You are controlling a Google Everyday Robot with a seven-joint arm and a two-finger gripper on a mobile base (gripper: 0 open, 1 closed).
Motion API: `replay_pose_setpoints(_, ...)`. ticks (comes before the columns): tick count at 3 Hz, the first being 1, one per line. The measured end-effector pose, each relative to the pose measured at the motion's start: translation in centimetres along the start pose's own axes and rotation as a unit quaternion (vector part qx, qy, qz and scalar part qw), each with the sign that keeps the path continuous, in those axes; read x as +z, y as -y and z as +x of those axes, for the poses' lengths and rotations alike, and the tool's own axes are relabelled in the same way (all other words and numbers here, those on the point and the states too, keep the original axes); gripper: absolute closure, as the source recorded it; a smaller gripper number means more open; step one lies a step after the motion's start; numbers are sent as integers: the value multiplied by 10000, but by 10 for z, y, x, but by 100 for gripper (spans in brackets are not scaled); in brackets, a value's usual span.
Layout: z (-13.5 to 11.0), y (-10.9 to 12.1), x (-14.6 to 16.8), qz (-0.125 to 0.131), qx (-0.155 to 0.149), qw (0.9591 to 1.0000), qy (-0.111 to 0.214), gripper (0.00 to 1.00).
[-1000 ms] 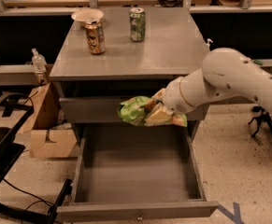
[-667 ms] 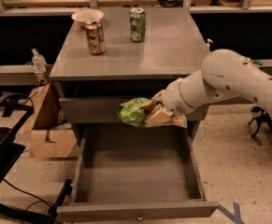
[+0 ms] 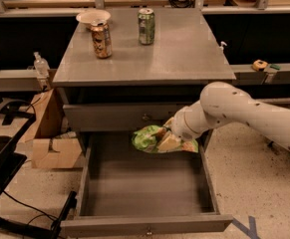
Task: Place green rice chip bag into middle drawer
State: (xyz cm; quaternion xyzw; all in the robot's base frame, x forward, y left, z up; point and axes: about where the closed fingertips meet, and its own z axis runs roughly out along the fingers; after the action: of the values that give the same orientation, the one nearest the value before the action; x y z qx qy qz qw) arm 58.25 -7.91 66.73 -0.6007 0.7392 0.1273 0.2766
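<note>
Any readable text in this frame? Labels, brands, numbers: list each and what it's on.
No text can be read anywhere.
green rice chip bag, held by the gripper over the open middle drawer: print too small to read.
brown can on the cabinet top: label unreadable.
green can on the cabinet top: label unreadable.

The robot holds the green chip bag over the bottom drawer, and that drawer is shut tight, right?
Not quite. The middle drawer is not shut. It is pulled wide open, and the camera view shows its bare floor. The rest is right: the gripper holds the green rice chip bag over the back part of that drawer.
</note>
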Motion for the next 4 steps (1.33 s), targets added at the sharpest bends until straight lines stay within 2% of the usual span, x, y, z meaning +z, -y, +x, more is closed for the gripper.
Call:
replay_pose_setpoints(1, 55, -9, 41, -4, 96, 9999, -81, 100)
replay_pose_setpoints(2, 98, -7, 83, -2, 292, 9995, -134, 100)
replay_pose_setpoints(3, 105, -10, 93, -48, 340, 9993, -134, 86)
replay_pose_setpoints(4, 105, -11, 95, -66, 341, 9993, -133, 62)
